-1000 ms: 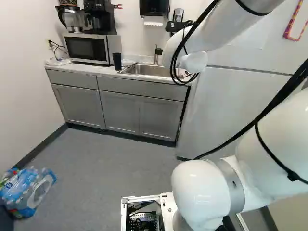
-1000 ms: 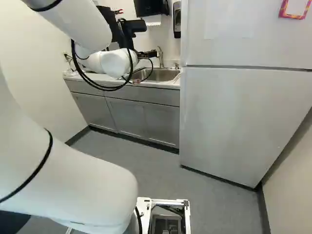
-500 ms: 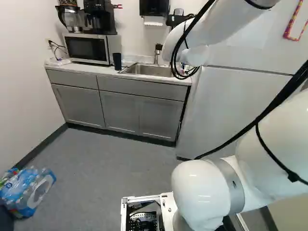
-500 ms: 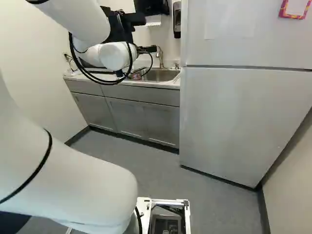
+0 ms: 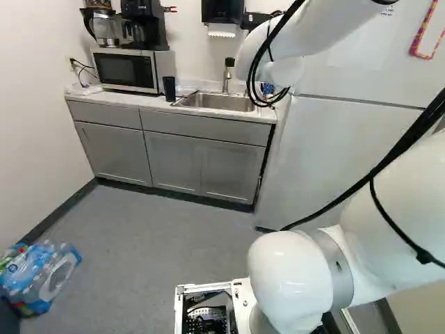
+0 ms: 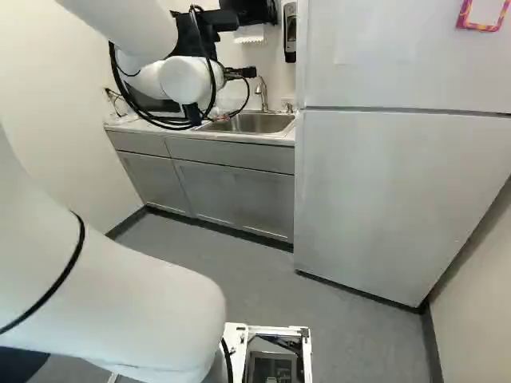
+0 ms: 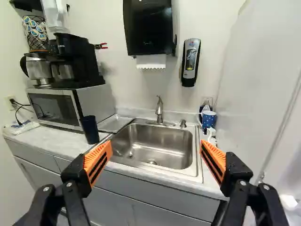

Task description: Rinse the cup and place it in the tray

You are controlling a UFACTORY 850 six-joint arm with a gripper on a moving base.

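Observation:
In the right base view part of the gripper (image 6: 242,73) shows beyond the wrist, level with the faucet's top. The wrist view has the gripper (image 7: 156,151) spread wide, nothing between its orange pads, facing the metal sink (image 7: 157,141) from some distance. A dark blue cup (image 7: 89,129) stands upright on the counter, between microwave and sink, ahead of one finger and apart from it. Just behind the cup lies a flat metal tray (image 7: 115,123), beside the basin. The arm hides the cup in the right base view; the left one shows the cup (image 5: 169,88).
The faucet (image 7: 159,110) rises behind the basin. A blue patterned mug (image 7: 208,119) stands at the sink's fridge side. The microwave (image 7: 70,106) carries coffee makers; a towel dispenser (image 7: 148,28) and soap dispenser (image 7: 190,62) hang above. A tall fridge (image 6: 391,183) borders the counter.
The forearm and wrist have shifted, and the gripper has risen in the right base view. More of the sink and faucet shows there. The base and the cup have stayed put.

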